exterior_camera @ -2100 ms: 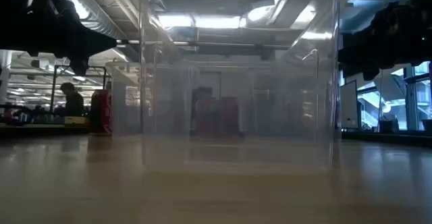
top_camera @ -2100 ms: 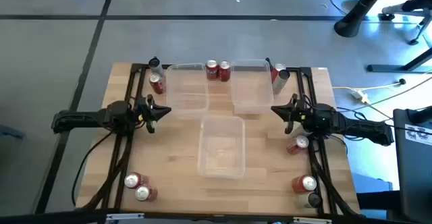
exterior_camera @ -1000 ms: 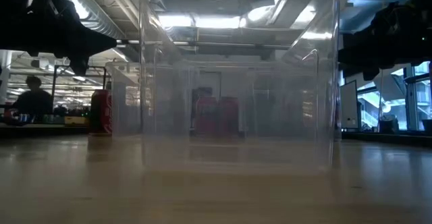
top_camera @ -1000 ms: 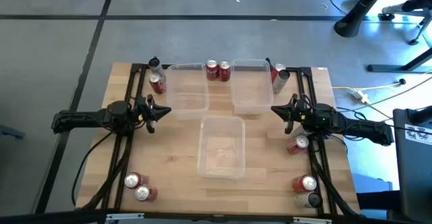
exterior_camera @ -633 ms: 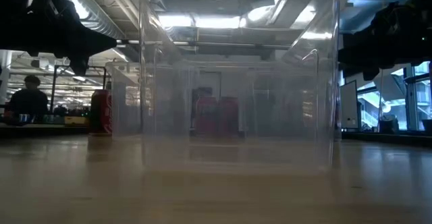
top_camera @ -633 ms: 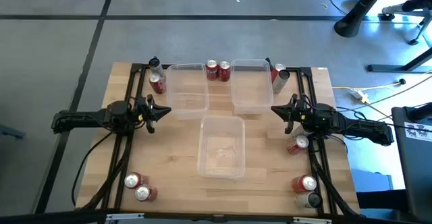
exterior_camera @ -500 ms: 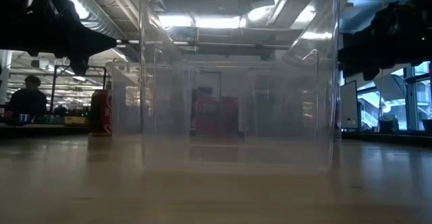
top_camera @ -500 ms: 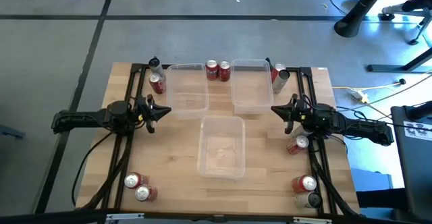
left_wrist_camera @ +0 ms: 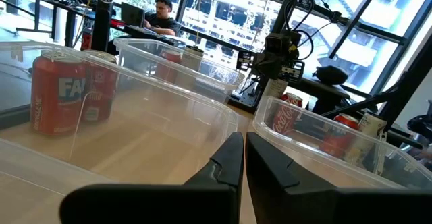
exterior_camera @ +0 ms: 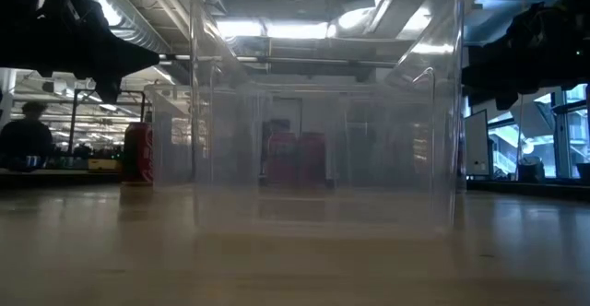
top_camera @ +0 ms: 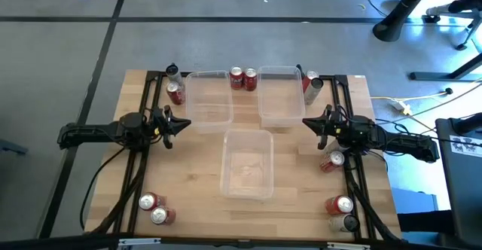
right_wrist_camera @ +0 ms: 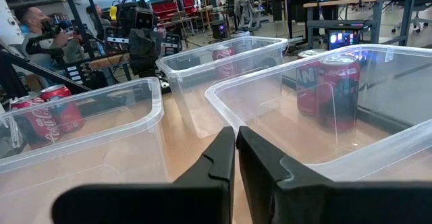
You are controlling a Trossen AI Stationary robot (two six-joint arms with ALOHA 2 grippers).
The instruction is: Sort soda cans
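Soda cans stand in small groups around the table. Two red ones (top_camera: 243, 78) are at the far edge between the two far bins, and a dark one (top_camera: 173, 72) with a red one (top_camera: 175, 93) is at the far left. One red can (top_camera: 309, 83) is at the far right and another (top_camera: 331, 161) by the right arm. Two red cans (top_camera: 154, 208) are at the near left. A red can (top_camera: 340, 205) and a dark one (top_camera: 346, 223) are at the near right. My left gripper (top_camera: 187, 123) and my right gripper (top_camera: 305, 121) are shut, level and pointing inward. Each hangs above the table, holding nothing.
Three clear plastic bins sit mid-table: far left (top_camera: 197, 111), far right (top_camera: 267, 114) and near centre (top_camera: 226, 167). The near bin's wall (exterior_camera: 442, 112) fills the low view. Black arm frames run along both table sides. A person sits in the room beyond (left_wrist_camera: 162, 11).
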